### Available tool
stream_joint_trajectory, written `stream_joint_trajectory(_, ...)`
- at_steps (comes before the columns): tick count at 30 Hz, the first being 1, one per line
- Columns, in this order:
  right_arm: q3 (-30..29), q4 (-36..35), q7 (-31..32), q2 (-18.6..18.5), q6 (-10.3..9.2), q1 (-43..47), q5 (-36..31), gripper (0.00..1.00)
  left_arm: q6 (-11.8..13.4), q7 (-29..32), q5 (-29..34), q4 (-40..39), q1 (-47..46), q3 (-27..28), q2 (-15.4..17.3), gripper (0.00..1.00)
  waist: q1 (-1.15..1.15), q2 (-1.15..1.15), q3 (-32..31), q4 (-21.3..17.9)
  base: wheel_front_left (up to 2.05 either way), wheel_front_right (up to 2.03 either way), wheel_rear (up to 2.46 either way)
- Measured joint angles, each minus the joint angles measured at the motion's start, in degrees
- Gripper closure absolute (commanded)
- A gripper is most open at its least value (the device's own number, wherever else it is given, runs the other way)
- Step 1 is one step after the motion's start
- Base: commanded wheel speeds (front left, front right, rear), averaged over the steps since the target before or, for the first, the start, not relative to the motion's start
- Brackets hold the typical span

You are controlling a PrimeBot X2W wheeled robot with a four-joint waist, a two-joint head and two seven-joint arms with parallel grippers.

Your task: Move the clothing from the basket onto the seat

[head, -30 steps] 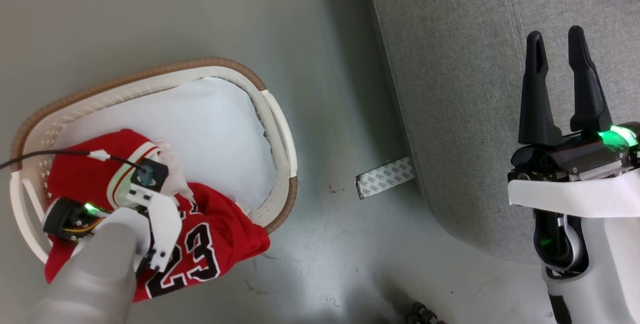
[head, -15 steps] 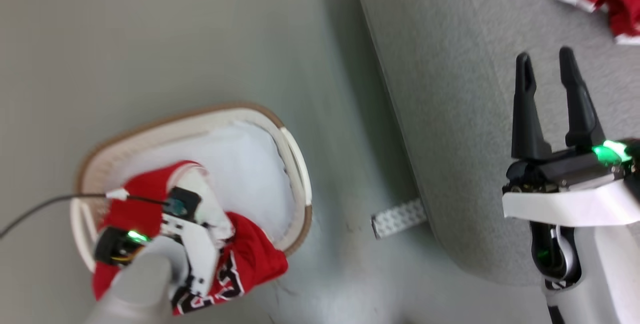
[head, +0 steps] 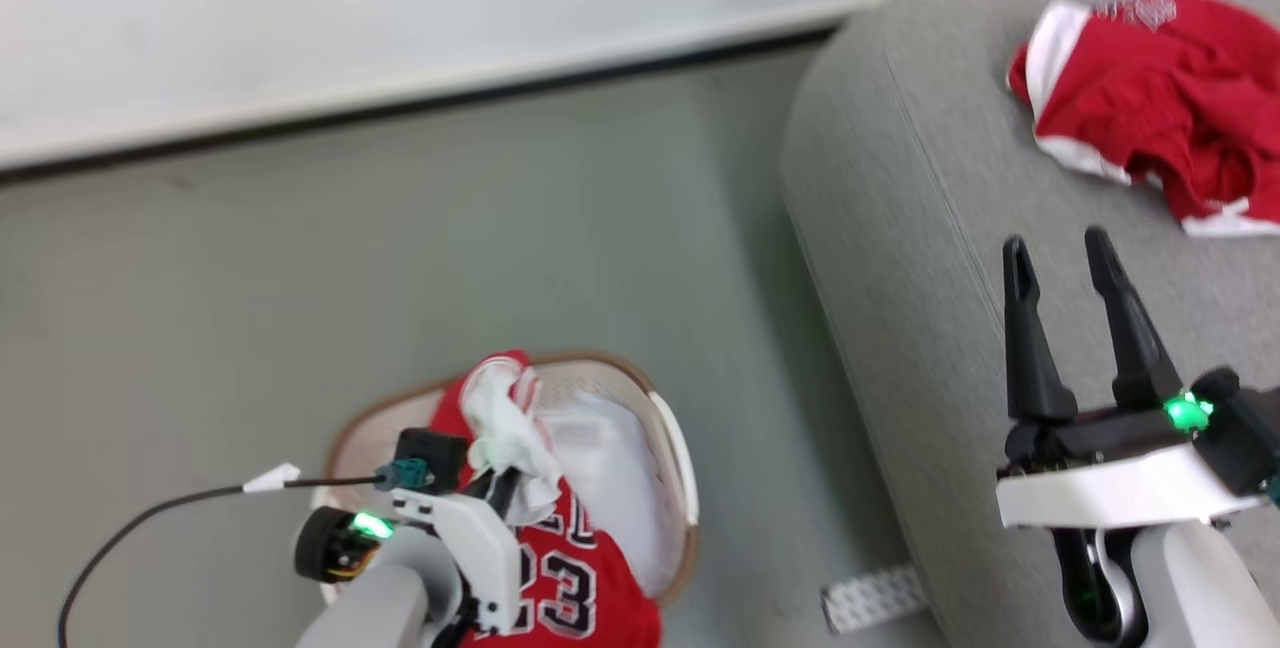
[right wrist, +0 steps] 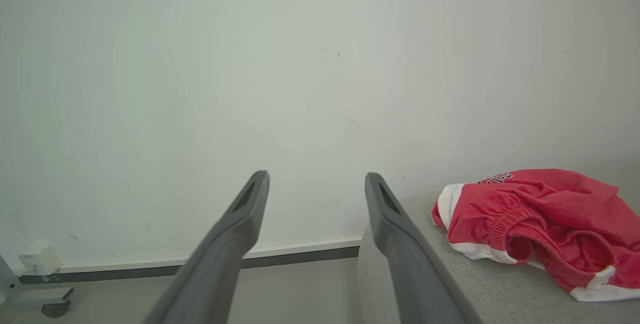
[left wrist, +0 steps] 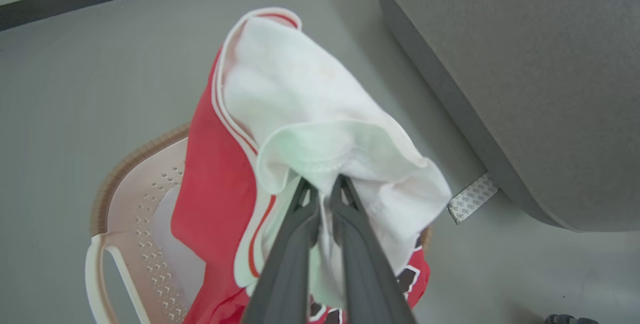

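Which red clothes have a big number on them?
The red jersey pinched by the left pincer over the basket: it shows 23. The other red garment lies on the sofa, with only small lettering.

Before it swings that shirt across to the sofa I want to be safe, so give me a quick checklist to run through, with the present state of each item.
1. Left gripper shut on the jersey: ok, fingers pinch its white lining.
2. Jersey clear of the basket: cannot tell, its lower part hangs over the rim.
3. Landing spot on the seat: ok, bare grey fabric near the edge.
4. Right gripper free: ok, open and empty above the seat.
5. Red garment out of the way: ok, it lies at the seat's far end.
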Motion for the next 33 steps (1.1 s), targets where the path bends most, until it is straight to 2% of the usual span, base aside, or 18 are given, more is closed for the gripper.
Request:
stream_joint_trajectory(7,-0.30,1.05,0.00,-0.67,0.00,3.45,0.49,0.00,-0.02,-1.55,-5.32,-6.23,2.11,-2.36,-0.03,1.00,-0.01,0.00,-6.73,4.00,0.00,0.00,0.00)
stream_joint_trajectory(16,0.83,1.67,0.00,-0.49,0.00,6.28,1.67,0.00,-0.02,-1.88,-6.23,-19.07,2.61,-1.54,3.03,1.00,-0.01,0.00,-12.75,7.49,0.00,0.00,0.00)
stream_joint_trajectory(28,5.33,2.79,0.00,0.12,0.00,7.62,3.72,0.00,1.97,-1.90,-4.31,-38.29,1.55,1.78,4.87,1.00,-0.01,0.00,-15.70,8.44,0.00,0.00,0.00)
stream_joint_trajectory(33,6.86,2.97,0.00,0.16,0.00,7.65,3.78,0.00,3.07,0.16,-4.45,-45.91,-0.19,2.38,5.14,1.00,-0.01,0.00,-16.37,8.73,0.00,0.00,0.00)
